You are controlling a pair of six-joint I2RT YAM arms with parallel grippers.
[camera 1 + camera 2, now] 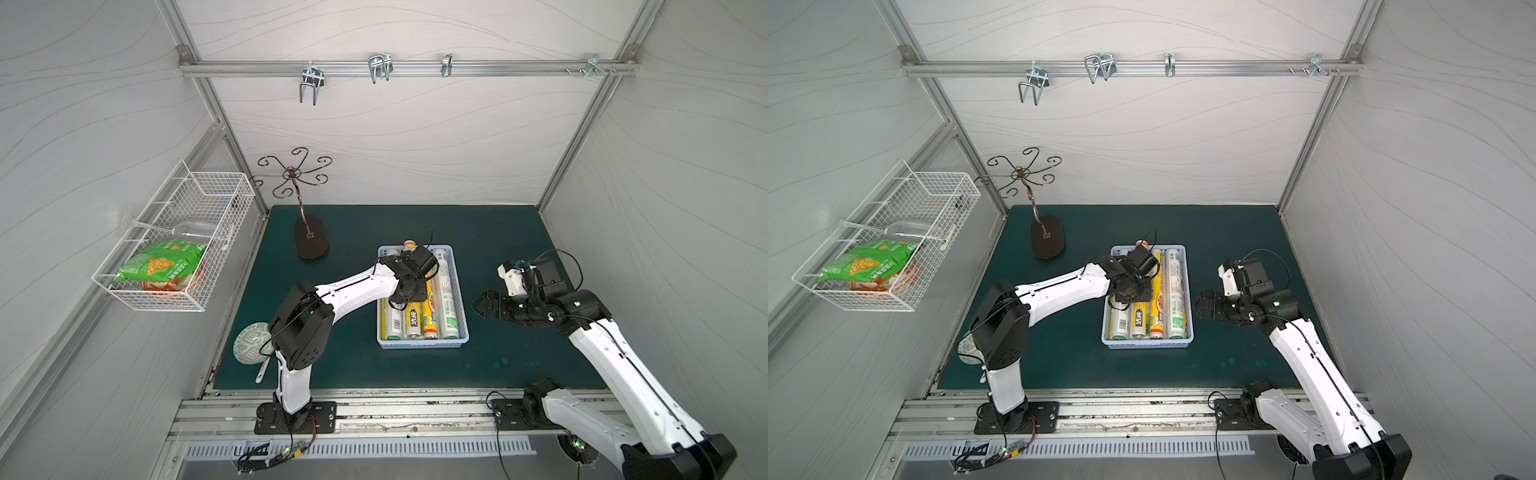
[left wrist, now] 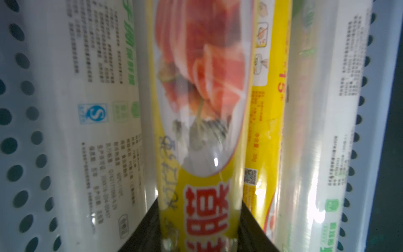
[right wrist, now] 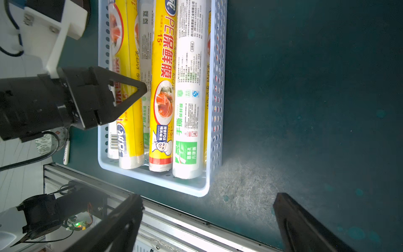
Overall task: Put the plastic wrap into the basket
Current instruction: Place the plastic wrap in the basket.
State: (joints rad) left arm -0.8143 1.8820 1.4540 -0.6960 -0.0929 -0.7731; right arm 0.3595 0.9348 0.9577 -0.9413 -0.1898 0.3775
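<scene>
Fingers (image 2: 139,233) of the left gripper (image 2: 199,201) clench a yellow plastic wrap roll (image 2: 202,109) between them, inside the basket (image 2: 19,131), other rolls (image 2: 98,87) flanking. The right gripper (image 3: 209,196) has its fingers (image 3: 305,229) spread, empty, basket just beside.

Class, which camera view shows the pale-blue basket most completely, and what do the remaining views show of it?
A top view: the basket shows its whole outline, with only the left arm crossing it. The right wrist view cuts off its far end; the left wrist view shows only blurred perforated walls beside the plastic wrap.
</scene>
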